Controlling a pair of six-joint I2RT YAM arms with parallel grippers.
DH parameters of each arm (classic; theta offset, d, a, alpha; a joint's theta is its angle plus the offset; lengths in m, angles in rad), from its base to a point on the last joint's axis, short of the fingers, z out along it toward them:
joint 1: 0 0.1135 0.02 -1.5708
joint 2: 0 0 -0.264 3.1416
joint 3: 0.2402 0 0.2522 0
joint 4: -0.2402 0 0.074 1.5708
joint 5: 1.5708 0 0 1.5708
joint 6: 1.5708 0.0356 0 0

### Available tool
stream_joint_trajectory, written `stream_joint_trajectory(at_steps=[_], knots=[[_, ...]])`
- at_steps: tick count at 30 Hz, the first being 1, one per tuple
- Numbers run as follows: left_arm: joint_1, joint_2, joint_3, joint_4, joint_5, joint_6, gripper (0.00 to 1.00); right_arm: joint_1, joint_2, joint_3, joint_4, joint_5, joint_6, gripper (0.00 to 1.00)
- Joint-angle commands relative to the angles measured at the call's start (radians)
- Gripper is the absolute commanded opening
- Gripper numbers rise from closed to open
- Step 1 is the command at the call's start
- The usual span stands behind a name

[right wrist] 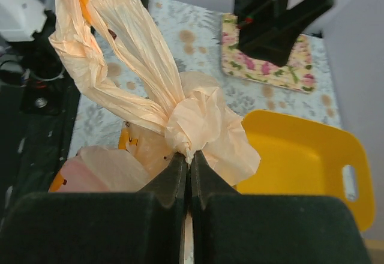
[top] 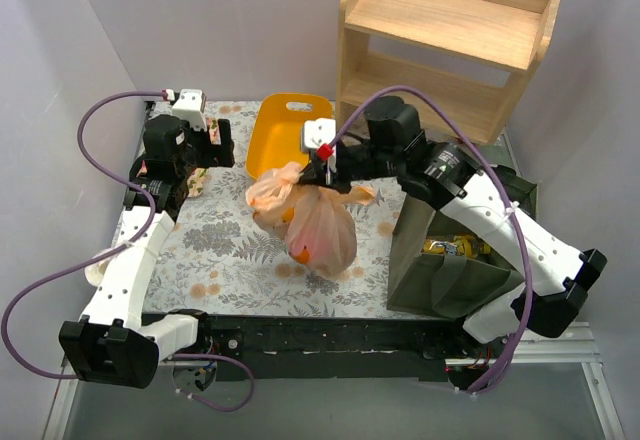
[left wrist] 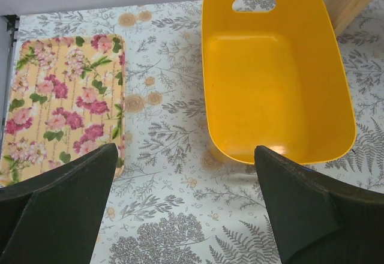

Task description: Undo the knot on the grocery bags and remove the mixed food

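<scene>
A thin tan plastic bag (top: pixel 318 232) hangs mid-table; orange and red food shows dimly through it. Its knot (right wrist: pixel 195 123) is the bunched tie at the top, with long handle ends (right wrist: pixel 120 42) trailing up and left. My right gripper (right wrist: pixel 189 156) is shut on the plastic just under the knot and holds the bag up; it also shows in the top view (top: pixel 322 165). My left gripper (left wrist: pixel 186 168) is open and empty, hovering over the floral tablecloth at the far left, apart from the bag; it also shows in the top view (top: pixel 205 145).
An empty yellow tub (left wrist: pixel 273 78) sits at the back centre, also in the top view (top: pixel 285 125). A floral tray (left wrist: pixel 63 96) lies left of it. A dark green tote (top: pixel 445 260) with items inside stands at right. A wooden shelf (top: pixel 450 40) stands back right.
</scene>
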Motion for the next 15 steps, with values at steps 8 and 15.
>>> stream_joint_trajectory(at_steps=[8,15], knots=[[0.007,-0.116,-0.074,0.014,0.0,0.023,0.98,0.169,0.039,-0.081,0.014,-0.079,-0.048,0.01],[0.007,-0.128,-0.099,0.011,0.083,0.018,0.98,0.176,0.112,-0.015,-0.214,0.023,-0.028,0.86]])
